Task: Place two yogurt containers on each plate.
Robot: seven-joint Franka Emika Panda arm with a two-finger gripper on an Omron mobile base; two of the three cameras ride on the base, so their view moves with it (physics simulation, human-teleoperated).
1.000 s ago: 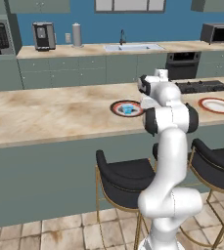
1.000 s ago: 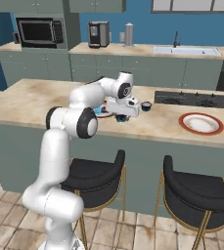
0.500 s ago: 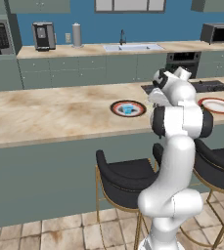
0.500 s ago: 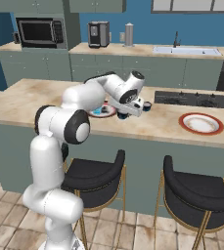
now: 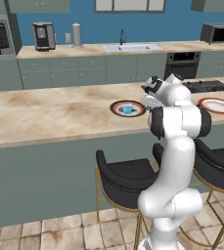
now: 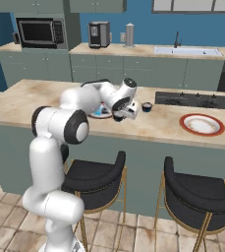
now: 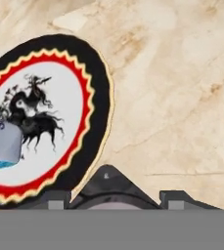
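The dark-edged, red-ringed plate (image 7: 91, 97) lies left of my gripper (image 7: 116, 197) in the hand view, with the light blue yogurt container (image 7: 1, 141) on it. A dark yogurt container (image 7: 106, 183) fills the gap between my fingertips (image 7: 55, 197), and the gripper is shut on it. From the right base, my gripper (image 6: 119, 117) hangs low over the counter at that plate's (image 6: 97, 114) right edge. Another dark yogurt container (image 6: 147, 106) stands just right of the hand. The white red-rimmed plate (image 6: 201, 124) lies further right. The left base view has the blue container (image 5: 127, 109) on its plate (image 5: 116, 108).
A black cooktop (image 6: 197, 99) is set into the island behind the white plate. Two dark stools (image 6: 92, 179) (image 6: 202, 197) stand under the island's near edge. The back counter holds a sink (image 5: 133, 47), a coffee machine (image 5: 43, 35) and a microwave (image 6: 38, 32).
The arm's elbow has swung right and the hand has dipped lower and turned beside the dark-edged plate. The plates and the standing containers have not moved.
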